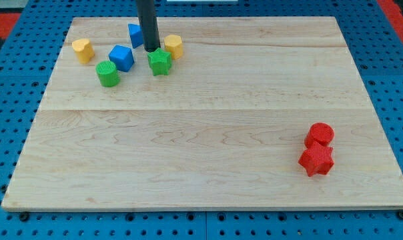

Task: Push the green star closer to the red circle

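The green star [160, 62] lies near the view's top left on the wooden board [208, 147]. The red circle [319, 134] sits far off at the view's lower right, touching a red star [316, 160] just below it. My tip [151, 50] rests at the green star's upper left edge, between it and a blue block [135, 33] that the rod partly hides.
A yellow block [173, 46] sits just right of the rod. A blue cube [121, 58], a green circle [108, 73] and a yellow heart-like block [83, 50] lie to the left. Blue pegboard surrounds the board.
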Robot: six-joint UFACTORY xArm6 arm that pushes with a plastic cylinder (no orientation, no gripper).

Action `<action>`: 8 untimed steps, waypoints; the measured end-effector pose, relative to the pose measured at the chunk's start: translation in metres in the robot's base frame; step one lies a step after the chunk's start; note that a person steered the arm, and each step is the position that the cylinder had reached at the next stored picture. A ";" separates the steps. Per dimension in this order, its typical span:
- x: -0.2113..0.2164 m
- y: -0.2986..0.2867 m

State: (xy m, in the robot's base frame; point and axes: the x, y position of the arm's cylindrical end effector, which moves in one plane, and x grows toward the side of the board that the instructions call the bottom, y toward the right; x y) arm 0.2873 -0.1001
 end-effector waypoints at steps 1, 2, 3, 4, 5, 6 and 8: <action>0.025 0.014; 0.068 0.051; 0.095 0.073; 0.076 0.051; 0.060 0.046; 0.060 0.045; 0.059 0.044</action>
State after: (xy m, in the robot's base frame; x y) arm 0.3460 -0.0559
